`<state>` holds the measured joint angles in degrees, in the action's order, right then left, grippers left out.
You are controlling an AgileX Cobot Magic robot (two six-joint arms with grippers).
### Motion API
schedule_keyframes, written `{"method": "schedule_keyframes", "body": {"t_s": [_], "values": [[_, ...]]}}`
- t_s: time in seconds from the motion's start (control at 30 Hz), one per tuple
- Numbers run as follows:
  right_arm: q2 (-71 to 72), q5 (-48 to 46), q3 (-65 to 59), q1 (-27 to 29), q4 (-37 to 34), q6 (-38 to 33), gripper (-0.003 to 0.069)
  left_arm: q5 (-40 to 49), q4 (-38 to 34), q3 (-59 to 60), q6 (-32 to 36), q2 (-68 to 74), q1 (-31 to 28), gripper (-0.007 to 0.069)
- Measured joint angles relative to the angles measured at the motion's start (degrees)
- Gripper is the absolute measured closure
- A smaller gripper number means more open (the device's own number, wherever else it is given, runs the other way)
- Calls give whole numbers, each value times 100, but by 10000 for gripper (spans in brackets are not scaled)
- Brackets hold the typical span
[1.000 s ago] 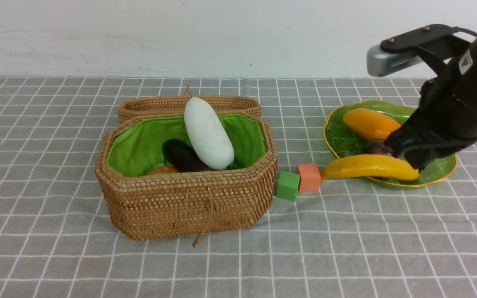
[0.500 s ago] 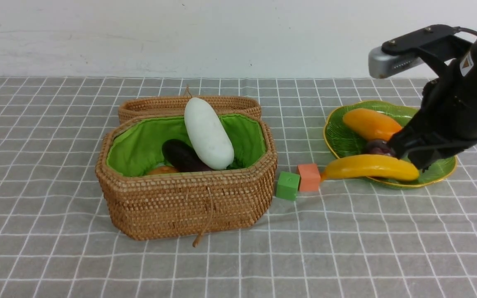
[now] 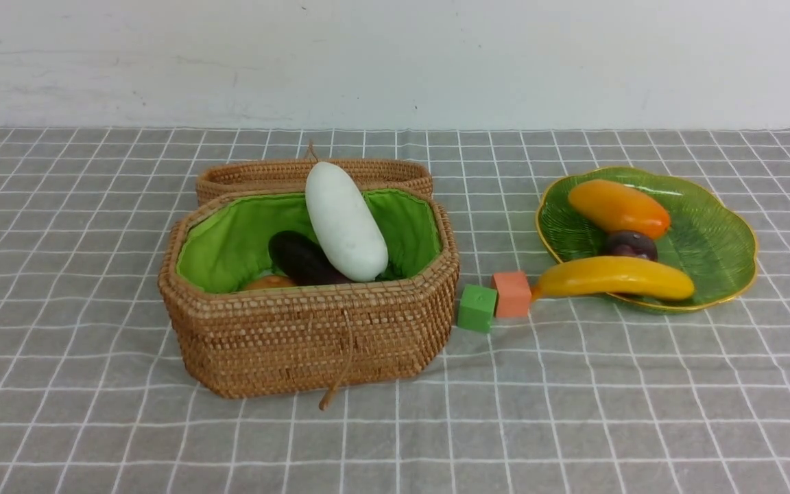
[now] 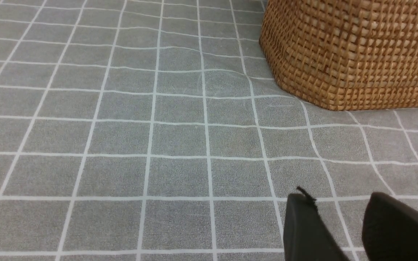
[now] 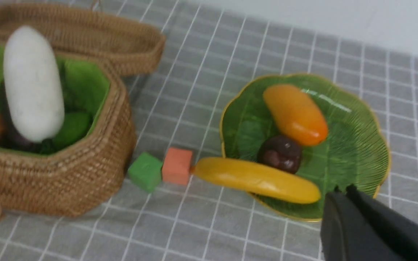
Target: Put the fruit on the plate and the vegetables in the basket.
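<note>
Three fruits sit on your plate at the right: the mango at the far side, the plum in the middle, and the banana along the near rim, its tip touching the orange cube beside the green cube. Your basket at the left holds the radish, eggplant, potato and gourd. Your right gripper has its jaws pressed together and empty near the plate, and your left gripper has its jaws parted over bare cloth.

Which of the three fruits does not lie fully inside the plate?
The banana. Its left end sticks out past the rim of the plate toward the orange cube, while the mango and the plum sit wholly inside.
</note>
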<state>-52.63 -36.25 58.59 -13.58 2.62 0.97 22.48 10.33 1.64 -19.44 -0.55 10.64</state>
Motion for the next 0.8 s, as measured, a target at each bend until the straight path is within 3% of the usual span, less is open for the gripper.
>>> {"method": "schedule_keyframes", "body": {"t_s": [0.17,0.37,0.6,0.8], "values": [[2590,1517,-2638,706,97,142,662,0,0,0,0,0,0,386],[4569,2349,-4546,1229,683,194,658,0,0,0,0,0,0,386],[5296,2333,-5793,1488,733,561,655,0,0,0,0,0,0,386],[5319,1483,-5982,1472,734,608,649,0,0,0,0,0,0,386]]}}
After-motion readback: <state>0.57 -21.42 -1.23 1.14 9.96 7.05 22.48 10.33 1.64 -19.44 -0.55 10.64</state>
